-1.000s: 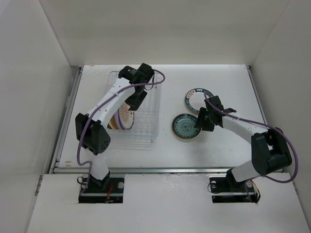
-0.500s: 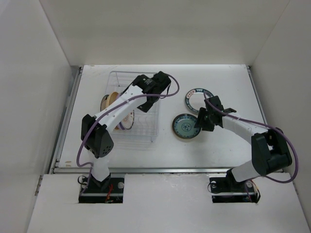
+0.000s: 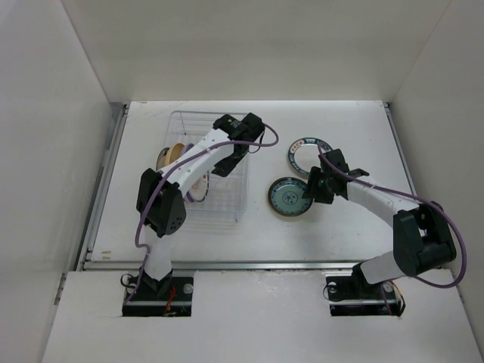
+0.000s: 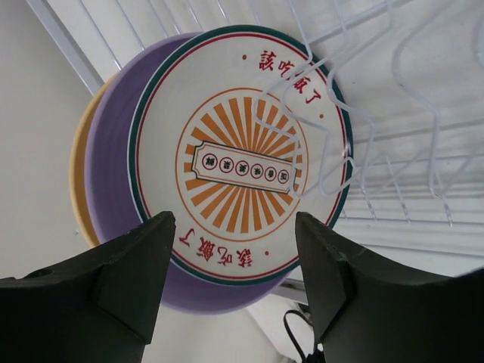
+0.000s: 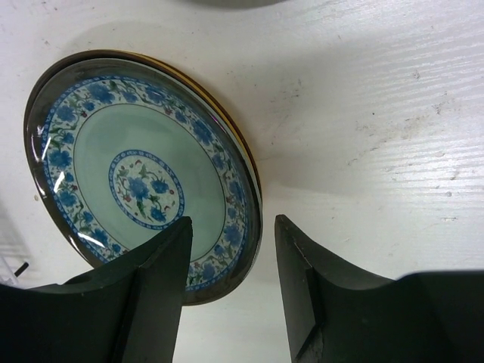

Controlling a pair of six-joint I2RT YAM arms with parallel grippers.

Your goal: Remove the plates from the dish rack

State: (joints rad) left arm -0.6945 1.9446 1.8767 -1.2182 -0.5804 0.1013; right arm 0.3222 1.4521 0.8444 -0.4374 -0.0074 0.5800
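The dish rack (image 3: 227, 208) stands left of centre, and its wires (image 4: 393, 91) show in the left wrist view. Upright in it are a white plate with an orange-red sunburst (image 4: 242, 162), a lavender plate (image 4: 113, 174) and a tan-yellow plate (image 4: 78, 181). My left gripper (image 4: 234, 265) hangs open over the rack (image 3: 218, 168), with nothing between its jaws and the plates beyond its fingertips. On the table a teal-blue plate (image 5: 128, 174) lies on a yellow-brown one (image 5: 243, 147). My right gripper (image 5: 231, 272) is open astride their rim (image 3: 306, 193).
A green-rimmed white plate (image 3: 301, 151) lies flat on the table behind the teal one (image 3: 287, 198). White walls close in the table on the left, right and back. The rack's right half holds no plates.
The left arm has moved a little to the right, and its wrist still sits over the rack's right side. The right arm and the plates on the table have not moved.
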